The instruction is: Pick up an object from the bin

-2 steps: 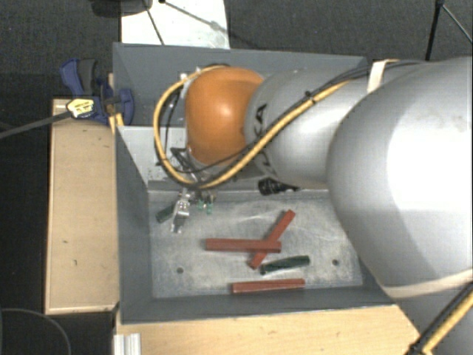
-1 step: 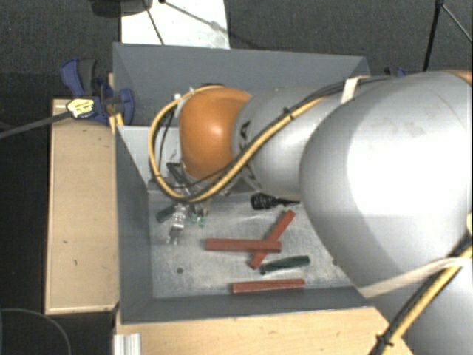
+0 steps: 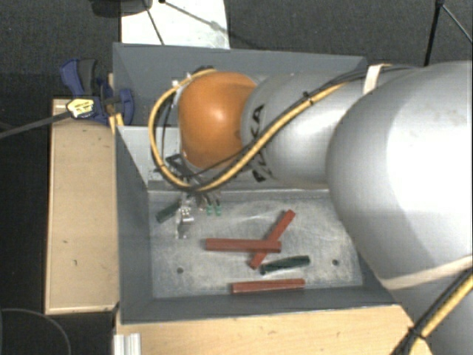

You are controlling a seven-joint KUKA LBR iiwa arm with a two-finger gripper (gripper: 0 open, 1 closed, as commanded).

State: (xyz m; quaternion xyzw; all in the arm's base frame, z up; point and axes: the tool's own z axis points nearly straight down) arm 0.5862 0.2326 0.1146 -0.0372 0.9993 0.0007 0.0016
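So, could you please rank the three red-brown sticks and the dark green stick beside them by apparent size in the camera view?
1. Horizontal red-brown stick and front red-brown stick: they look alike, so I won't rank them.
2. Slanted red-brown stick, slightly shorter.
3. Dark green stick, smallest.

Dark green piece (image 3: 165,213) just left of gripper (image 3: 183,224): near end merges with it, kind unclear. Tiny green specks (image 3: 215,210) just right: too small to name. Bin (image 3: 133,272) floor behind gripper and its right wall: covered by arm (image 3: 384,168), itself cut off at right edge.
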